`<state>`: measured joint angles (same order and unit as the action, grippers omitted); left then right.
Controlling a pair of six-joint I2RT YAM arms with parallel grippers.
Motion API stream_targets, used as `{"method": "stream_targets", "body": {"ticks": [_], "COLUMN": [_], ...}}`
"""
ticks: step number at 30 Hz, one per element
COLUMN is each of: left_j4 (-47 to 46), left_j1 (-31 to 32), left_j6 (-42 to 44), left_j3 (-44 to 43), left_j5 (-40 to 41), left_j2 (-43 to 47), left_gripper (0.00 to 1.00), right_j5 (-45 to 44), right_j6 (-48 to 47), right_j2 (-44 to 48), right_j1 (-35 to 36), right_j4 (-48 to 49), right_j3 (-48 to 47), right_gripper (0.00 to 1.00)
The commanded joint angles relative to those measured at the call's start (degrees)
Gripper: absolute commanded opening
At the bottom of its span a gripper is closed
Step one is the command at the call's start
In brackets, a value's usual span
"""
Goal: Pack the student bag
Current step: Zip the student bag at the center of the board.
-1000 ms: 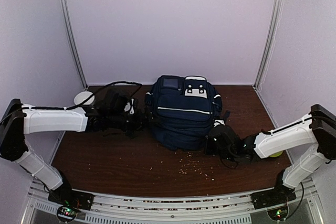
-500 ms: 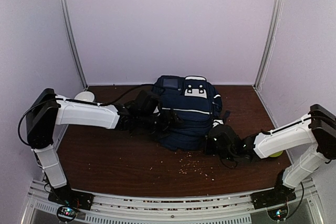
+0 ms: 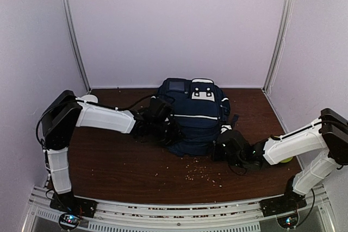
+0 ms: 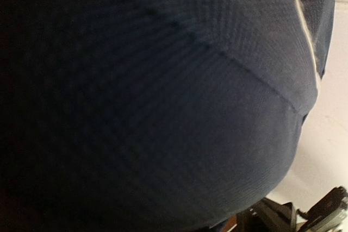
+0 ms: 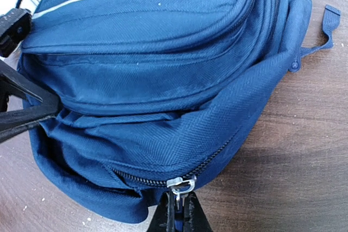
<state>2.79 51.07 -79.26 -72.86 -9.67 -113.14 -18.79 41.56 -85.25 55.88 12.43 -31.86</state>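
- Dark wooden table (image 3: 109,167): the student bag (image 3: 194,118) sits at its centre.
- Right gripper (image 5: 179,210) pinches the bag's front zipper pull (image 5: 181,184).
- Left gripper (image 3: 172,130) presses against the bag's left side; whether it is apart or together cannot be told.

Off-task items on and around the tabletop.
Dark wood table (image 3: 109,161); pale crumbs (image 3: 204,171) scattered near its front middle; white round object (image 3: 88,99) in far-left corner, partly hidden; yellow-green object (image 3: 286,160) at right, mostly hidden; 2 metal posts (image 3: 70,31) against lilac wall (image 3: 174,25).

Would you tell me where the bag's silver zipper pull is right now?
In the right wrist view, the zipper pull hangs at the student bag's lower edge, bottom centre, pinched by the right tool.
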Motion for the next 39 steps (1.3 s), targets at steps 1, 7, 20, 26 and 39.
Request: {"method": "stream_targets", "body": {"ticks": [1, 7, 20, 26, 39], "left_j4": [-4.1, -7.7, -9.7, -7.5, -9.2], "left_j1": [-1.8, -3.5, -8.5, -10.5, -10.6], "left_j6": [2.3, 4.1, 6.9, 10.8, 12.9], "left_j3": [-0.6, 7.2, 25.8, 29.6, 31.5], "left_j5": [0.3, 0.7, 3.6, 4.4, 1.7], "left_j2": [-0.6, 4.5, 19.7, 25.2, 23.8], "left_gripper": [0.0, 0.0, 0.0, 0.0, 0.0], "right_j5": [2.1, 1.4, -2.0, -4.4, -4.8], "right_j6": [-1.6, -1.7, -1.8, -0.2, 2.7], "right_j2": [1.6, 4.2, 13.5, 11.7, 5.4], "right_j1": [0.8, 1.5, 1.6, 0.7, -5.7], "right_j4": [2.4, 1.1, -3.4, -4.2, -0.3], "right_j3": [2.3, 3.8, 8.8, 9.3, 7.3], "right_gripper": [0.0, 0.0, 0.0, 0.0, 0.0]}}
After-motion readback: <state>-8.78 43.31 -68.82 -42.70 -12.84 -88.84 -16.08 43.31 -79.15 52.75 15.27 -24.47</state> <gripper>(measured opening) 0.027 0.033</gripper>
